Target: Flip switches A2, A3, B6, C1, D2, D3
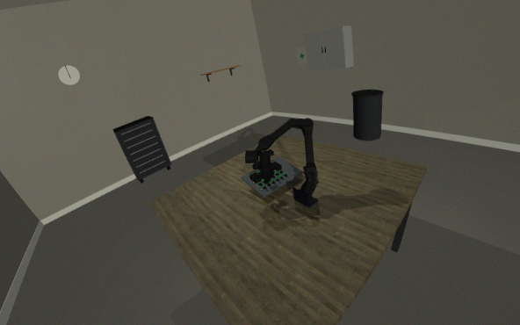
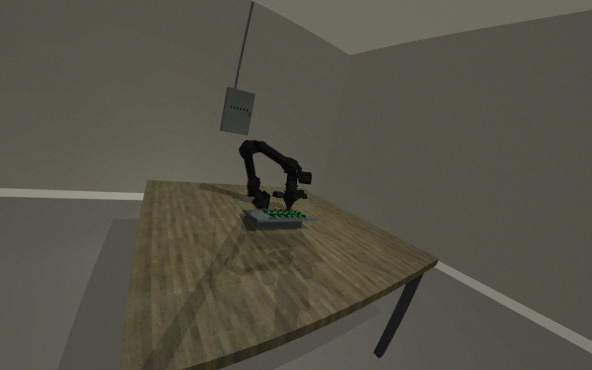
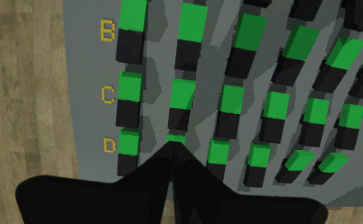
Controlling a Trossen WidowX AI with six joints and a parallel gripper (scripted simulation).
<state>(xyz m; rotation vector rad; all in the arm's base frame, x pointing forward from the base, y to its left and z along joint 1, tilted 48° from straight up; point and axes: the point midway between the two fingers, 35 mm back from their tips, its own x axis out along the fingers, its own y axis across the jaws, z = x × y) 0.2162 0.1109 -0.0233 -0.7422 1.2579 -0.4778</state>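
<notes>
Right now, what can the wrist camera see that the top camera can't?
Only the wrist view shows the yellow row letters B, C and D, and each green-and-black switch up close, with the shut gripper tip at the second switch in row D. Only the top view shows the whole arm, the bin, the clock and the wall cabinet. Both show the grey panel on the wooden table.
</notes>
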